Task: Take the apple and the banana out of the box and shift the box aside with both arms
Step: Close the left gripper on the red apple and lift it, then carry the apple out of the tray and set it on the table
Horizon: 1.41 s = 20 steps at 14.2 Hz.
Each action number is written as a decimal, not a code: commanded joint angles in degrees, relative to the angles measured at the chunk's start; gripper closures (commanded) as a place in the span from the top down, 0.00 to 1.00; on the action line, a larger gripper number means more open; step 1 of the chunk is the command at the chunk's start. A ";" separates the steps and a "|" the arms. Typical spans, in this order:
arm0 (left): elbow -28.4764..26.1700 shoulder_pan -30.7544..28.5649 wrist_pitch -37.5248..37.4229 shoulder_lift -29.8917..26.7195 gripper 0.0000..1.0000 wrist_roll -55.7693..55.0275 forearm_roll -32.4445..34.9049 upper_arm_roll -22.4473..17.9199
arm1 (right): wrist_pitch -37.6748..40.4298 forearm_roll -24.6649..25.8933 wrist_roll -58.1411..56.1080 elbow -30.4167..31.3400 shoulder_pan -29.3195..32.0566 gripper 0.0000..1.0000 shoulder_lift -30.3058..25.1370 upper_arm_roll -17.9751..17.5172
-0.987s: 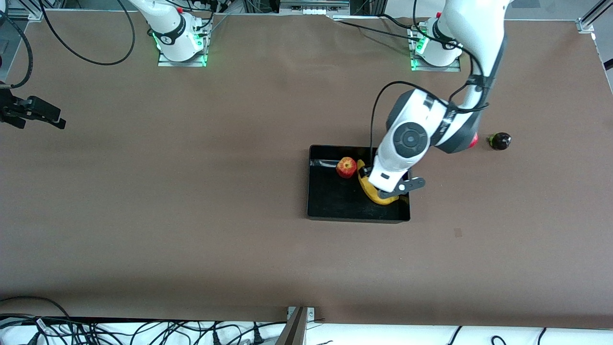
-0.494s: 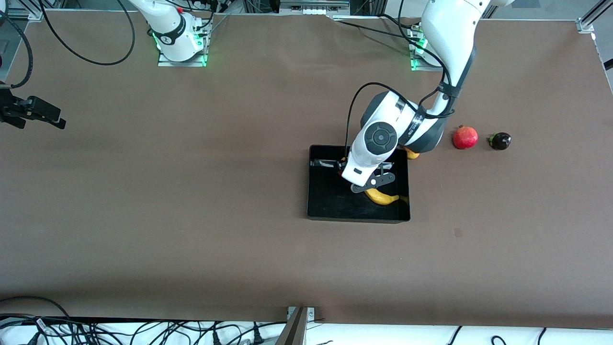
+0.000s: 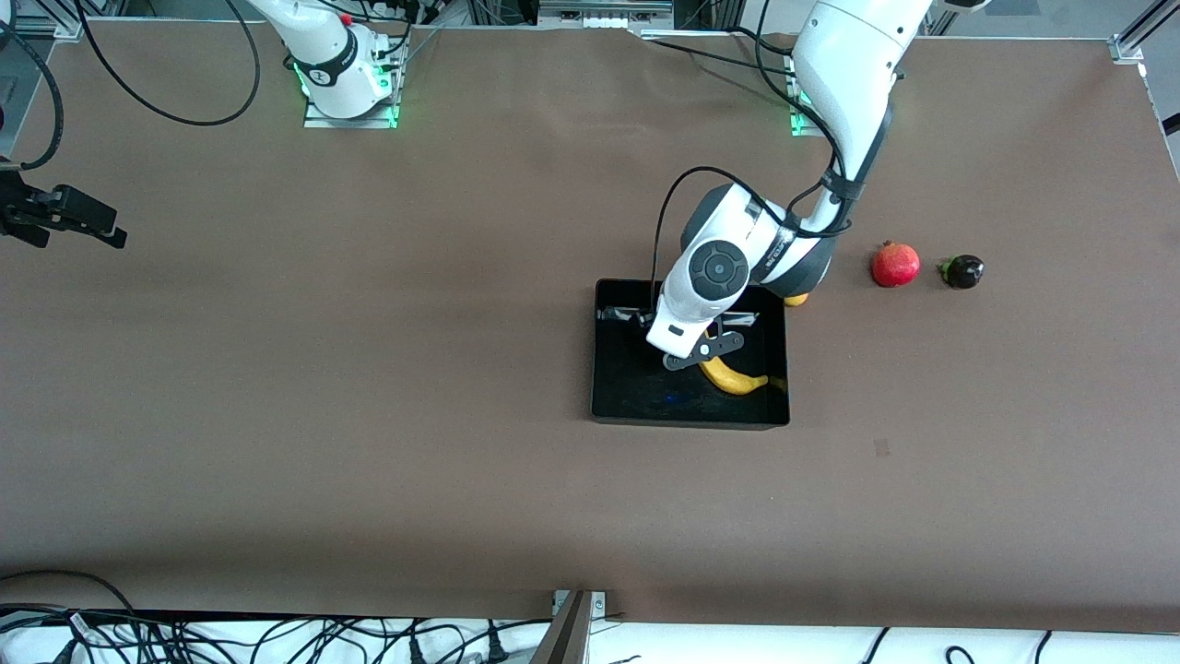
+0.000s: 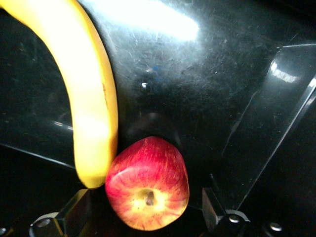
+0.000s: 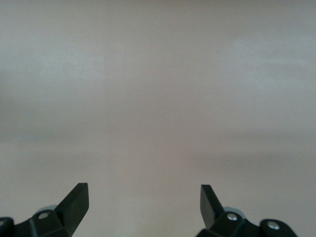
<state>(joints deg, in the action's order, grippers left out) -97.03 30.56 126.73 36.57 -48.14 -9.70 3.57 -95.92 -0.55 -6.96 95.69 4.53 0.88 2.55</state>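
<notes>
The black tray [image 3: 636, 392] lies on the brown table, toward the left arm's end. In it are a curved yellow banana [image 3: 735, 376] and a small red apple with yellow streaks [image 4: 147, 190]. In the front view the left hand hides the apple. The banana [image 4: 91, 98] touches the apple's side. My left gripper [image 3: 684, 347] is low in the tray, open, with one finger [image 4: 74, 210] on each side of the apple and a gap at both sides. My right gripper [image 5: 144, 192] is open and empty over bare table.
A round red pomegranate [image 3: 895, 265] and a small dark fruit [image 3: 962, 271] lie on the table beside the tray, toward the left arm's end. A yellow-orange fruit [image 3: 795, 299] peeks from under the left arm at the tray's corner.
The left arm has swung from over the banana toward the apple, which its hand now covers in the front view. The pomegranate has come into sight. The right arm has not moved.
</notes>
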 commanded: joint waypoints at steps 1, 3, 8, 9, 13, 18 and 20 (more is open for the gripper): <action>-2.11 0.29 2.38 -0.01 1.00 -0.20 -1.55 0.39 | 0.91 -0.85 -0.60 -0.59 0.66 1.00 -0.09 -0.26; -2.81 0.28 3.78 0.60 1.00 -0.20 -1.55 0.48 | 0.91 -0.85 -0.60 -0.50 0.66 1.00 -0.09 -0.26; -3.69 0.29 6.07 0.60 0.80 -5.19 -1.46 1.36 | 0.91 -0.85 -0.60 -0.59 0.66 1.00 -0.18 -0.26; -3.78 0.20 6.42 0.60 0.62 -5.82 -1.46 1.70 | 0.91 -0.85 -0.60 -0.59 0.66 1.00 -0.09 -0.26; -3.70 -0.24 6.16 0.34 0.00 -5.92 -1.46 1.97 | 0.91 -0.85 -0.60 -0.59 0.66 1.00 -0.09 -0.26; -1.07 -2.78 -2.86 -4.30 0.00 -5.39 -1.46 1.97 | 1.00 -0.85 -0.60 -0.50 0.66 1.00 -0.09 -0.26; 2.35 -5.68 -9.54 -6.68 0.00 -5.04 -1.46 1.97 | 1.00 -0.85 -0.60 -0.59 0.66 1.00 -0.09 -0.26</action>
<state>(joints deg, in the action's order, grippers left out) -97.02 28.17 124.13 34.13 -53.68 -9.90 5.17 -95.83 -0.55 -6.96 95.69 4.53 0.88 2.55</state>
